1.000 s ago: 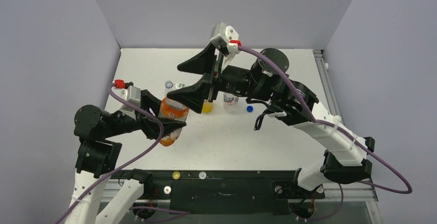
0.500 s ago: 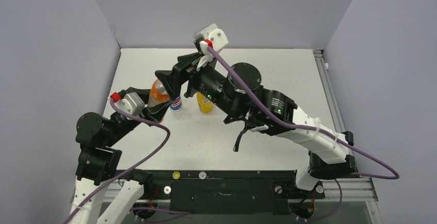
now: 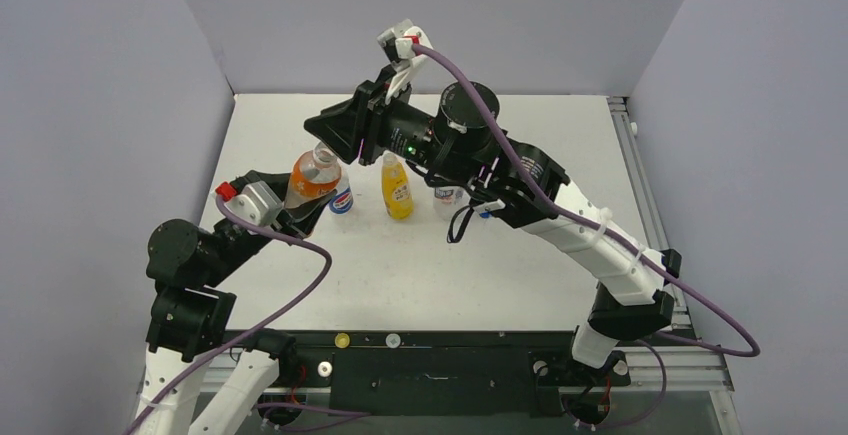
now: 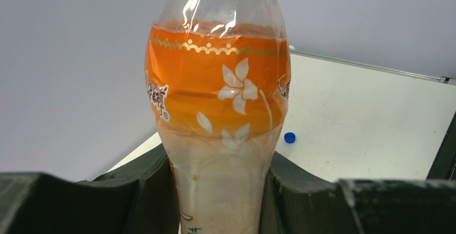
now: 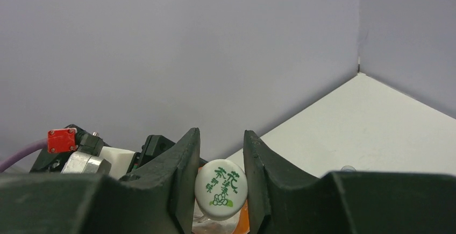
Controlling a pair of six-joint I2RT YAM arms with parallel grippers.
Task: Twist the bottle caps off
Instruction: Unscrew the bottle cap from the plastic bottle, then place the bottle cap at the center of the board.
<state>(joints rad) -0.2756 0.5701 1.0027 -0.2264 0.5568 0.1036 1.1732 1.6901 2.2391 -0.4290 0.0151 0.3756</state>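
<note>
Since 1 second ago, the right arm has moved a little toward the back of the desk and its right gripper, which was wide open, has closed on the white cap of the orange bottle. The left arm has also carried that bottle farther back over the desk. Now the 2 black fingers of the right gripper pinch the cap from both sides, so I think it is set to twist it off. The cap has green writing on top and looks like it is on the neck, not off yet. The left gripper is clamped low on the bottle, 1 finger on each side. My guess is that it holds the bottle firm so only the cap turns. The bottle leans a little in the top view and its bottom is clear of the desk. It has an orange wrap with white flowers, it looks pale lower down, and the top part is clear. Just beside it stands the Pepsi bottle, mostly hidden. Next along is the yellow juice bottle, which looks full, then the water bottle, partly under the right arm. A small blue cap lies loose on the desk, so 1 bottle looks done already.
</note>
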